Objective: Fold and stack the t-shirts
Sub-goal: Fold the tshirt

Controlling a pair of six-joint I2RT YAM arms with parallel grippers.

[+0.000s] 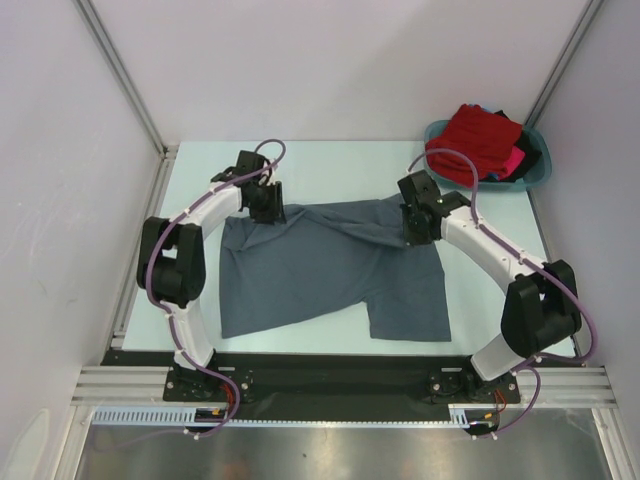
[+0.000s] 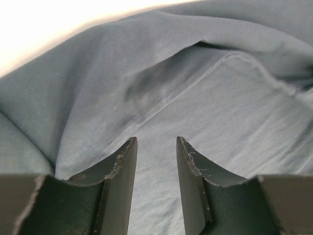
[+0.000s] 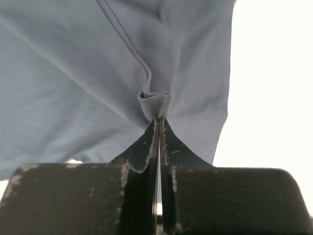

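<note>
I see a pale table point(image 1: 330, 170) with two things lying directly on it. A grey shirt point(image 1: 320, 275) is spread across the middle, rumpled. One hem runs close along the near edge, and the far part is creased and drawn into folds. A basin point(image 1: 541, 170) sits in the far right corner, apart from the shirt.

— That grey t-shirt point(image 1: 320, 270), soft matt cloth?
— Yes, a fine knit with a stitched seam. The right end effector point(image 3: 159, 122) looks like matt black plastic, its edges scuffed pale.
— The basin point(image 1: 543, 172), upper right?
— Smooth teal plastic. The tabletop point(image 1: 330, 165) is pale and smooth, and the metal sheet point(image 1: 330, 450) at the bottom is brushed.
</note>
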